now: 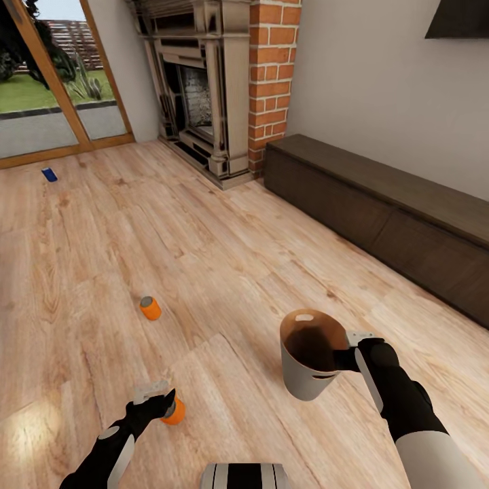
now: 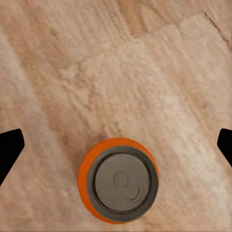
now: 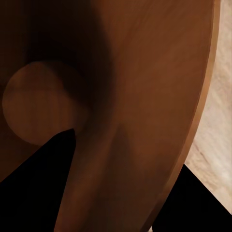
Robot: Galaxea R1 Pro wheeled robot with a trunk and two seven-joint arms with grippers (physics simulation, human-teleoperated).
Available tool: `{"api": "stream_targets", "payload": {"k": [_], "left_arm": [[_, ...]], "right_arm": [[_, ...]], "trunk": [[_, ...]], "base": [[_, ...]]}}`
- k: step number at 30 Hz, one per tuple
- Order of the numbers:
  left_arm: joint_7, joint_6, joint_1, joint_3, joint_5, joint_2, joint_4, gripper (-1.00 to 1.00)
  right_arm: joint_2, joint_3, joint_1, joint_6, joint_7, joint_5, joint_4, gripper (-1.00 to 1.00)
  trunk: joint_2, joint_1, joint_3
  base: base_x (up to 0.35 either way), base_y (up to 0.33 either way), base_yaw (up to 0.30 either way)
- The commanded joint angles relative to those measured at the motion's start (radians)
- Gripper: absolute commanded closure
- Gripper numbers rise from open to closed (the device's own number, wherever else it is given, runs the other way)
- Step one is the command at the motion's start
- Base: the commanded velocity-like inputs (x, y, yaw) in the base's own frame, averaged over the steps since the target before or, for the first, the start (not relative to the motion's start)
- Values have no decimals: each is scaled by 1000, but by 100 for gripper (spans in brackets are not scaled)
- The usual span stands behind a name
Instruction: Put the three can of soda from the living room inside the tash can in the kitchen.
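The left gripper (image 1: 165,401) reaches low over the nearer orange soda can (image 1: 176,411), fingers spread wide either side of it. The right gripper (image 1: 353,354) is clamped over the trash can (image 1: 305,380) rim, arm bent.

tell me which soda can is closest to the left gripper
The orange can right at the left gripper. The other orange can is farther, and the blue can lies by the glass doors.

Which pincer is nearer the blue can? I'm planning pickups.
Left. The left pincer is over an orange can, on the blue can's side; the right pincer holds the bin, farther off.
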Motion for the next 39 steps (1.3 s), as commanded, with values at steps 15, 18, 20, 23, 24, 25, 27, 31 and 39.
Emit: {"api": "stream_targets", "payload": {"k": [15, 18, 20, 23, 24, 25, 27, 31, 39], "left_arm": [[0, 0, 0, 0, 0, 0, 0, -100], [0, 0, 0, 0, 0, 0, 0, -100], [0, 0, 0, 0, 0, 0, 0, -100], [0, 0, 0, 0, 0, 0, 0, -100], [0, 0, 0, 0, 0, 0, 0, -100], [0, 0, 0, 0, 0, 0, 0, -100], [0, 0, 0, 0, 0, 0, 0, -100], [0, 0, 0, 0, 0, 0, 0, -100], [0, 0, 0, 0, 0, 0, 0, -100]], "right_arm": [[0, 0, 0, 0, 2, -12, 0, 100], [0, 0, 0, 0, 2, -12, 0, 100], [0, 0, 0, 0, 2, -12, 0, 100], [0, 1, 0, 0, 2, -12, -5, 100], [0, 4, 0, 0, 2, -12, -16, 100], [0, 12, 0, 0, 1, -11, -35, 100], [0, 34, 0, 0, 1, -10, -70, 100], [-3, 74, -1, 0, 1, -5, -145, 100], [-9, 86, -2, 0, 1, -2, -196, 100]], "trunk": [[0, 0, -15], [0, 0, -20], [0, 0, -23], [0, 0, -27], [0, 0, -28], [0, 0, -28], [0, 0, -29], [0, 0, -29], [0, 0, -29]], "base": [[9, 0, 0], [0, 0, 0], [0, 0, 0], [0, 0, 0], [0, 0, 0], [0, 0, 0], [0, 0, 0], [0, 0, 0], [0, 0, 0]]}}
